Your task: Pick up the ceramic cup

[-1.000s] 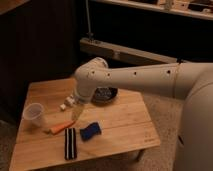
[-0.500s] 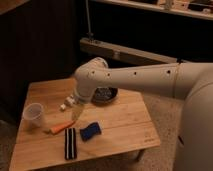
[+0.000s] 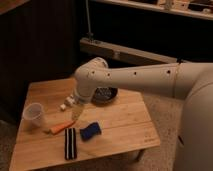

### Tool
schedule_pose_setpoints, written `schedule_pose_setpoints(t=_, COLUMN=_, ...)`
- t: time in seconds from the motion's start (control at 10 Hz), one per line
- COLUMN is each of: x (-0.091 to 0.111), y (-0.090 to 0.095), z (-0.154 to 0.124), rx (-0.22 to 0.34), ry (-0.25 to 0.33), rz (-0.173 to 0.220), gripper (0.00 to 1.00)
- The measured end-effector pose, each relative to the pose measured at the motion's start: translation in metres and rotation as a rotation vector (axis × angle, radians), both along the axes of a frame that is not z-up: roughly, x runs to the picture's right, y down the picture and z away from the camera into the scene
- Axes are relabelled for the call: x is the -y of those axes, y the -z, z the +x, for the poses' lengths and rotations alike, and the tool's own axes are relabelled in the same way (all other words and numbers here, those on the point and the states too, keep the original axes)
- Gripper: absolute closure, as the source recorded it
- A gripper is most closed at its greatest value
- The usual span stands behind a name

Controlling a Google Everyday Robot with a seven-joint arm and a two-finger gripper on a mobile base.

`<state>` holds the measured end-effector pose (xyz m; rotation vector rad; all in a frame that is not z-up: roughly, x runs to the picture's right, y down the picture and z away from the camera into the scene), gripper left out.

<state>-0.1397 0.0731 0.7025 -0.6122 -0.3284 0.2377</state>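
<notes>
The ceramic cup [image 3: 34, 115] is a small whitish tapered cup standing upright near the left edge of the wooden table [image 3: 125, 125]. My white arm [image 3: 130, 80] reaches in from the right over the table's middle. My gripper [image 3: 76, 107] hangs below the arm's elbow, above the table, to the right of the cup and apart from it. An orange carrot-like object [image 3: 62, 127] lies just below the gripper.
A dark round bowl [image 3: 106, 95] sits behind the arm at the table's back. A blue object [image 3: 90, 131] and a dark striped strip [image 3: 70, 143] lie near the front. Small white pieces [image 3: 66, 104] lie next to the gripper. A bench [image 3: 125, 52] stands behind.
</notes>
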Motion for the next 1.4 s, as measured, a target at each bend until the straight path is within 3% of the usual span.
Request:
schedule_pose_setpoints(t=0.5, x=0.001, y=0.000, z=0.000, rx=-0.001, ry=0.000, rz=-0.001, gripper=0.20)
schedule_pose_setpoints(t=0.8, x=0.011, y=-0.008, z=-0.006, rx=-0.040, ry=-0.030, rz=-0.044, gripper=0.20)
schedule_pose_setpoints(t=1.1, x=0.029, y=-0.016, z=-0.036, rx=-0.083, ry=-0.036, rz=-0.081, gripper=0.20)
schedule_pose_setpoints(t=1.4, x=0.054, y=-0.013, z=-0.076, rx=-0.075, ry=-0.025, rz=-0.073, gripper=0.20)
